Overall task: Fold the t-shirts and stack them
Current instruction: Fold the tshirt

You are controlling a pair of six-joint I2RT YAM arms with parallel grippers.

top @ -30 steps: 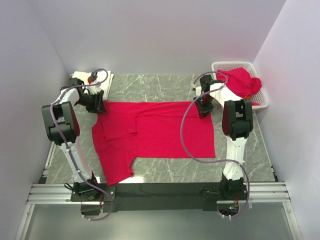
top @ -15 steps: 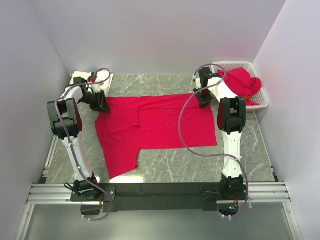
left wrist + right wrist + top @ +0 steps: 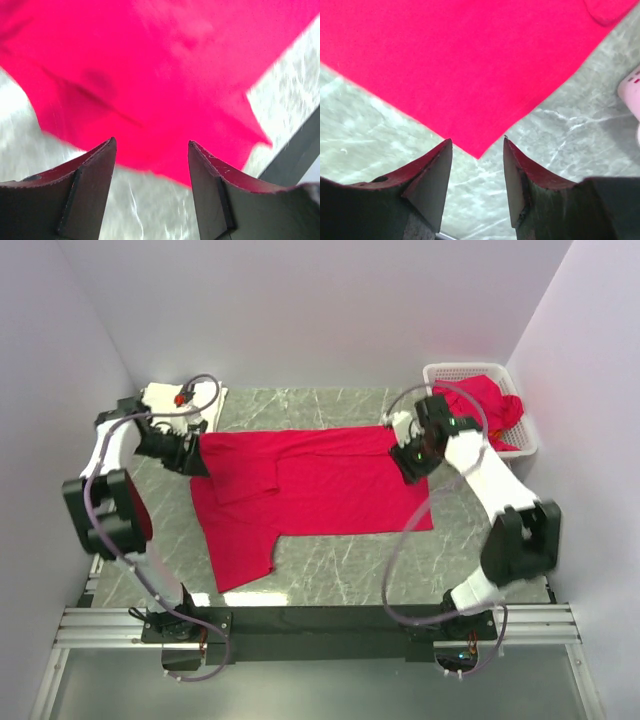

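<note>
Right tool parted over t-shirt corner | overhead shows red cloth in basket

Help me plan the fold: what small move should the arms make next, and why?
Probably swing the left gripper toward the sleeve sticking out on the near side, to fold it in. Both it and the right gripper are open and empty, the red shirt lies flat on the table, and that sleeve juts past its near edge.

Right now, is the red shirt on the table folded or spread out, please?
Mostly spread: the shirt lies flat across the table, with its far side folded over along its whole length.
</note>
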